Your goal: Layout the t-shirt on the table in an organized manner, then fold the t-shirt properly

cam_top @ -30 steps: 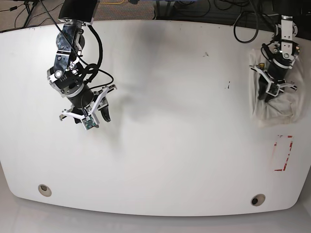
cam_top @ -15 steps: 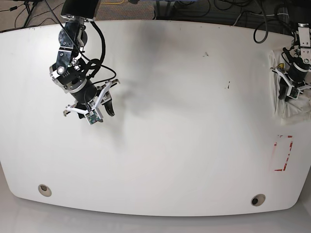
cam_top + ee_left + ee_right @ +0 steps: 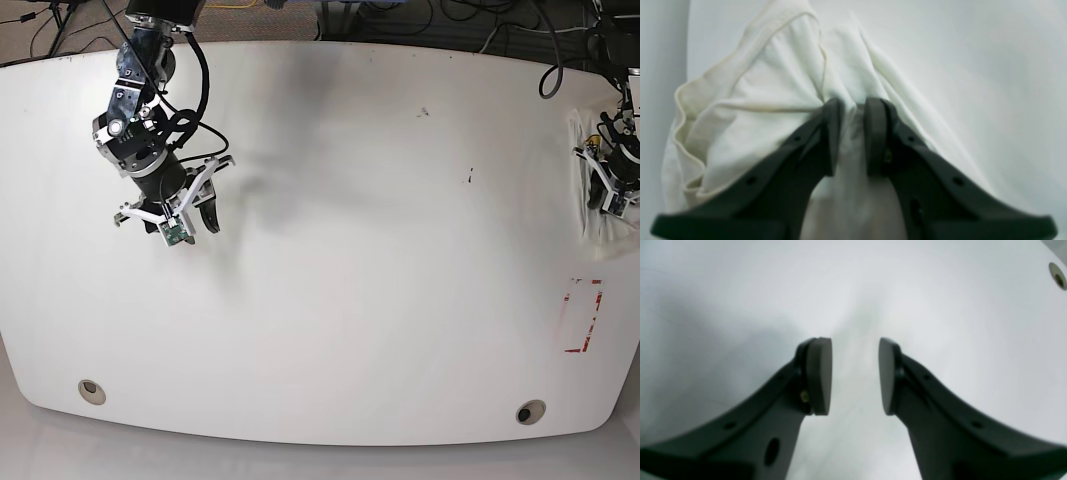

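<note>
At the right edge of the base view the left pincer (image 3: pixel 612 192) clamps the bunched t-shirt (image 3: pixel 592 195), dragging it toward the table's right edge; the right pincer (image 3: pixel 855 373) hangs apart, empty, upper left.

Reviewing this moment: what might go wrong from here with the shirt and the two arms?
1. The left gripper pinches a bunched fold of the white cotton t-shirt at the far edge of the white smooth table; the cloth may slide off or snag there.
2. That narrow pinch on several layers could slip, or lift the shirt crumpled rather than spread.
3. The right gripper hangs open and empty over bare tabletop, far from the shirt, so it cannot help yet.
</note>
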Controlling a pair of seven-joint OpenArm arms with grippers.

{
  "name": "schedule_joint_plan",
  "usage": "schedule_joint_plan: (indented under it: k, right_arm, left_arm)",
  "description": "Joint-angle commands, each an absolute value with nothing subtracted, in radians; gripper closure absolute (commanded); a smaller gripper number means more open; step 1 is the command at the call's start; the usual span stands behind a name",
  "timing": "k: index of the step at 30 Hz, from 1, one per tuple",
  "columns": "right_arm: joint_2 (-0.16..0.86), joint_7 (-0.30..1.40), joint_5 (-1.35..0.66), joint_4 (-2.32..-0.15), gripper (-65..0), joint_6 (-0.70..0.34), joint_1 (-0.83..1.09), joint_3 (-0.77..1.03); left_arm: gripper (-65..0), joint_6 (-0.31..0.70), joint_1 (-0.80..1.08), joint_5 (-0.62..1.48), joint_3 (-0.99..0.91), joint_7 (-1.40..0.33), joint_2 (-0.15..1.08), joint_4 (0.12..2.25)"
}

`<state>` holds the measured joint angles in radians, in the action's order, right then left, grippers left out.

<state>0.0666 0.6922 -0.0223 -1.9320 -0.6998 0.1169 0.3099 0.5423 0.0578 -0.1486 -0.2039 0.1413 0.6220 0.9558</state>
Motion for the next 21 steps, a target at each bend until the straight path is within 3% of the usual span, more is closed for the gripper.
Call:
schedule_joint_plan:
  k: [1, 6, 14, 21]
  right_arm:
    - [0.070, 0.667, -0.033, -1.960, -21.7, -0.698, 0.102, 0.309]
    - [0.070, 0.628, -0.025, -1.939, -21.7, -0.698, 0.101, 0.309]
    - [0.073, 0.387, 0.035, -1.880, -21.7, -0.664, 0.174, 0.321]
    - [0.077, 0.148, 0.062, -1.808, -21.7, -0.605, 0.272, 0.321]
  left_arm:
    - [-12.1, 0.579, 0.051, -0.166, -0.200, 0.127, 0.630, 1.009]
    - [-12.1, 0.579, 0.056, -0.165, -0.200, 0.127, 0.618, 1.101]
    - [-12.1, 0.575, 0.074, -0.165, -0.242, 0.197, 0.479, 1.236]
    - [-12.1, 0.464, 0.124, -0.170, -0.297, 0.383, 0.314, 1.334]
